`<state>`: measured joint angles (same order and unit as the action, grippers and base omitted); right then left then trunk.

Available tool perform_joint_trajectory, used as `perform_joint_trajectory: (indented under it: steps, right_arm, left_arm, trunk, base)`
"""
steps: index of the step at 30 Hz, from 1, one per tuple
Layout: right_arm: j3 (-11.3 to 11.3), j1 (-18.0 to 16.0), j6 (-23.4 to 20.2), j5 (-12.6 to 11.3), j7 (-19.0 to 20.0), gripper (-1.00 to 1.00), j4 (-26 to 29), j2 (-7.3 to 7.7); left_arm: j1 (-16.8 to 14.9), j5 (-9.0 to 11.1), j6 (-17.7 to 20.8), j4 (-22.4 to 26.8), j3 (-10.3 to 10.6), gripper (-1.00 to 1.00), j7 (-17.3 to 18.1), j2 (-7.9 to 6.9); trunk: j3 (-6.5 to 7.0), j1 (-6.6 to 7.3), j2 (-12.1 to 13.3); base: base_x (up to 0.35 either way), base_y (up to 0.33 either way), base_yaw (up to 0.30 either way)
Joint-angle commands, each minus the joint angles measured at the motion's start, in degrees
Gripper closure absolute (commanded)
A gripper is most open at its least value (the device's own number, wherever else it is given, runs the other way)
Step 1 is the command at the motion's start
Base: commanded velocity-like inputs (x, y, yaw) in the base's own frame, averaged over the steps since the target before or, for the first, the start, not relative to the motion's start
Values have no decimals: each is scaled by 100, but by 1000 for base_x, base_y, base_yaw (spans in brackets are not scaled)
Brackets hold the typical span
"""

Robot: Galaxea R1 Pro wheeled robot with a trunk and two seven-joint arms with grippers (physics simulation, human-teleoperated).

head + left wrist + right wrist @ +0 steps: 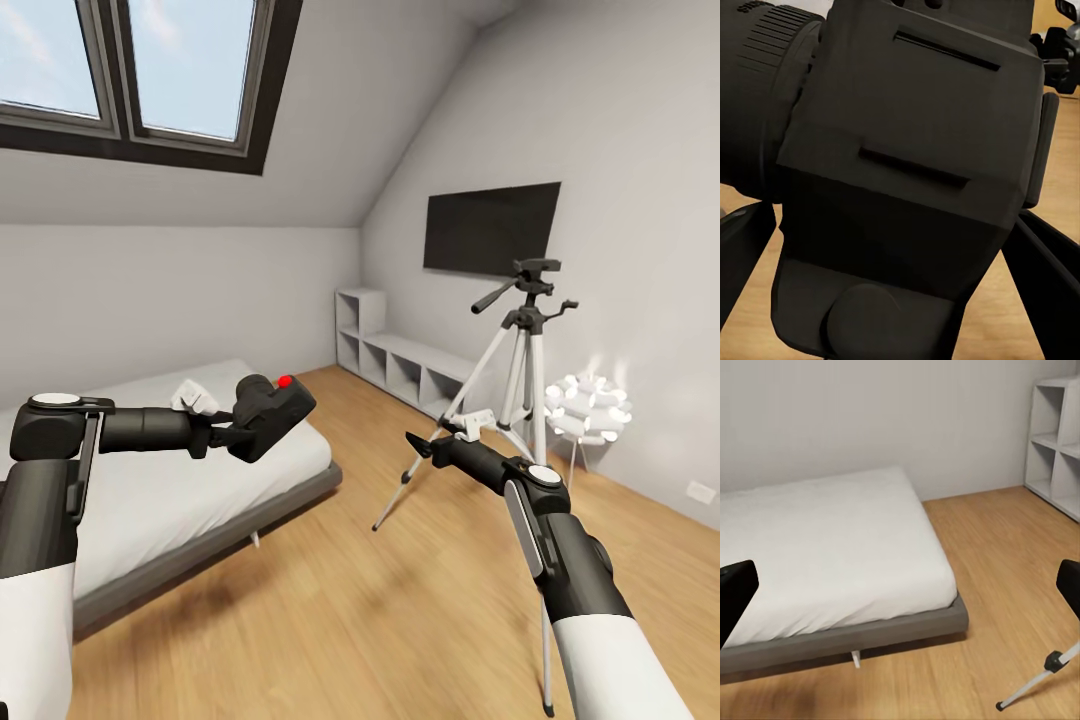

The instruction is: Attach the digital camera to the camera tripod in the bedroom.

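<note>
While left pincer (228,432) clamped on digital camera (268,412), camera held in air above bed (150,480) edge, red button up, well apart from camera tripod (520,340). Left wrist view: black camera body (907,165) between two fingers (1050,277). Right pincer (418,445) fingers spread apart, nothing between, near tripod legs. One tripod, three legs, standing on wood floor (380,600). One shelf unit (400,365), cubbies; contents cannot tell. One TV (490,225), one white lamp (588,408), one bed.

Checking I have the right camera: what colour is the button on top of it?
Bright red, on the black camera; the head view shows it best.
</note>
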<state>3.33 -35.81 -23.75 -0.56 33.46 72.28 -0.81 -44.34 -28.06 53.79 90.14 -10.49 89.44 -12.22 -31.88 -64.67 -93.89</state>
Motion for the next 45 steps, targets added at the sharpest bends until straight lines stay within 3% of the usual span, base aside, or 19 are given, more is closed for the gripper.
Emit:
perform_joint_trajectory:
  steps: [1,12,22,29,39,45]
  right_arm:
    - [18,-4,-47,-5,32,-100,6,-7]
    - [19,-4,-55,-1,-91,-100,6,-14]
    - [-5,-4,-12,-5,-1508,-100,-13,-59]
    - [-104,-4,228,-5,-2040,-100,-122,-67]
    - [-160,-4,495,-5,-2142,-100,-284,-73]
    - [-166,-4,611,-5,-2149,-100,-368,-74]
  left_arm:
    - [-5,-60,53,7,-2,100,56,0]
    - [-6,-59,53,6,2,100,56,1]
    - [-6,-66,33,-8,9,100,56,0]
    - [-7,-75,7,-51,351,100,56,-11]
    - [-5,-104,-34,-129,747,100,56,-31]
    - [-5,-110,-364,-577,958,100,56,-99]
  trunk:
    - [12,23,38]
    - [210,265,479]
    - [389,484,880]
    - [515,638,1161]
    - [694,858,1562]
    - [802,989,1803]
  base:
    - [0,0,0]
    - [0,0,0]
    - [13,18,0]
    - [82,88,0]
    - [15,15,0]
    - [1,1,0]
